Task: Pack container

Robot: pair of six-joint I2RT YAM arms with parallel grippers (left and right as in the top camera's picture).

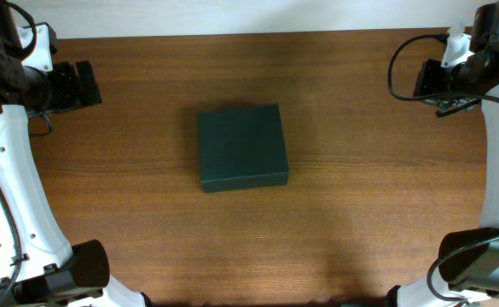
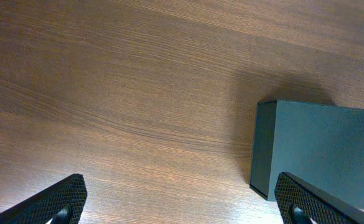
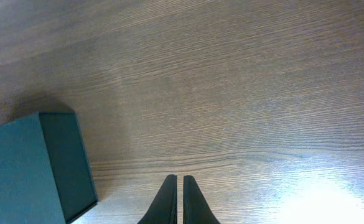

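Note:
The container [image 1: 241,147] is a dark green-black square box, lid closed, lying flat in the middle of the wooden table. It shows at the right edge of the left wrist view [image 2: 318,152] and at the lower left of the right wrist view [image 3: 32,165]. My left gripper [image 1: 85,83] is at the far left of the table, well away from the box; its fingers [image 2: 182,202] are spread wide and empty. My right gripper [image 1: 426,78] is at the far right; its fingers [image 3: 177,186] are closed together and hold nothing.
The wooden table [image 1: 360,196] stretches around the box. The arm bases stand at the front corners, left [image 1: 70,273] and right [image 1: 479,260]. A pale wall edge runs along the table's back.

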